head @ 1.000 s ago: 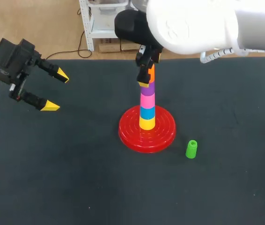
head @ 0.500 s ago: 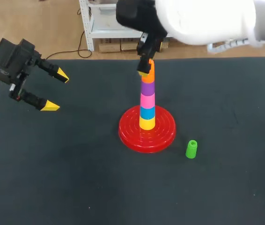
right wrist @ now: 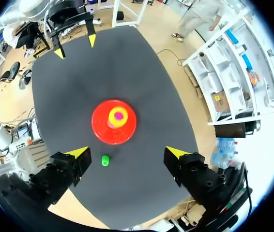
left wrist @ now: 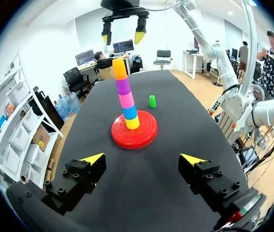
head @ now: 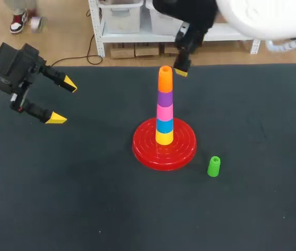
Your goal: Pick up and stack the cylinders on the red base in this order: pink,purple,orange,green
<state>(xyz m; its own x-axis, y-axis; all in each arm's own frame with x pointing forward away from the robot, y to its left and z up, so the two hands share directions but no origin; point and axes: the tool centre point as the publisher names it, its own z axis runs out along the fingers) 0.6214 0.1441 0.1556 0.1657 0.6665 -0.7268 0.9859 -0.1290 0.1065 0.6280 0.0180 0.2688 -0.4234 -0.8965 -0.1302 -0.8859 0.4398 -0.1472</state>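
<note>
- green cylinder (head: 214, 166) stands upright and alone on the dark worktop (head: 59, 198), near the rim of the red base (head: 184, 151) but not touching it; it is the only piece not yet stacked.
- red base carries one column on its middle, from the bottom up: yellow cylinder (head: 163, 138), blue cylinder (head: 164, 125), pink cylinder (head: 164, 112), purple cylinder (head: 164, 98), orange cylinder (head: 164, 79).
- right claw (right wrist: 127, 153) hangs high above the column, looking straight down on it, fingers wide apart and holding nothing.
- likely step in hand: fetching the green piece. the right claw should move sideways clear of the tall column before it drops, straddle the green piece squarely, and close on its sides without tipping it.
- once lifted, the piece should rise above the orange top before crossing over; a low approach risks knocking the column.
- left claw (head: 64, 102) sits well off at the worktop's far left, fingers apart, empty.
</note>
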